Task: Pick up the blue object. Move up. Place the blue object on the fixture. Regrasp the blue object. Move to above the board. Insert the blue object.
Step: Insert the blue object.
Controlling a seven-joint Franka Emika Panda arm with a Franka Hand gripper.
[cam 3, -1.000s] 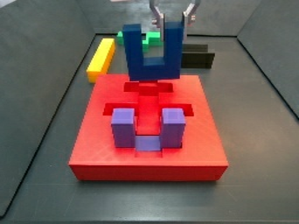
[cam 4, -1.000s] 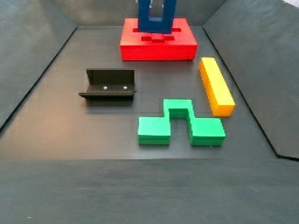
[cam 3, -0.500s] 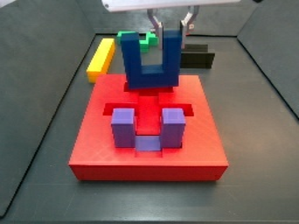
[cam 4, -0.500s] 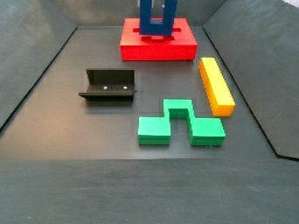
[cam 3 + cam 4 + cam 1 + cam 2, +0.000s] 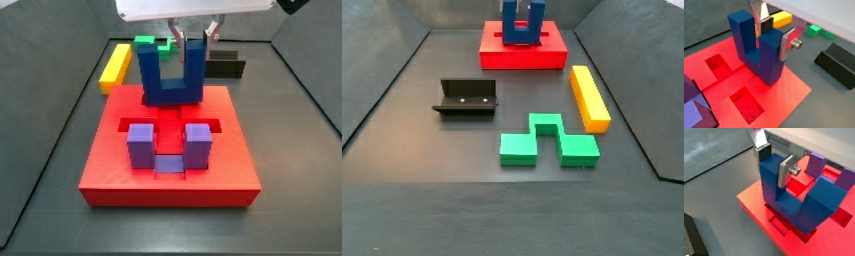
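Note:
The blue object [image 5: 174,75] stands upright, prongs up, with its base down at, but not in, a recess at the far end of the red board [image 5: 167,180]. My gripper [image 5: 195,40] is shut on one prong from above. Both wrist views show the silver fingers [image 5: 787,42] [image 5: 785,170] clamped on that prong of the blue object [image 5: 764,60] [image 5: 794,203] over the board [image 5: 784,95] [image 5: 751,203]. In a side view the blue object [image 5: 521,22] sits on the board [image 5: 523,58]. The black fixture [image 5: 466,98] [image 5: 227,65] stands empty on the floor.
A purple U-shaped block [image 5: 167,148] [image 5: 817,163] sits in the board's near recess. A green block [image 5: 545,143] [image 5: 813,31] and a yellow bar [image 5: 589,97] [image 5: 118,65] lie on the grey floor. Bin walls enclose the floor.
My gripper has come down with the blue object; its base has dropped from above the board to the far recess, but is not yet in it.

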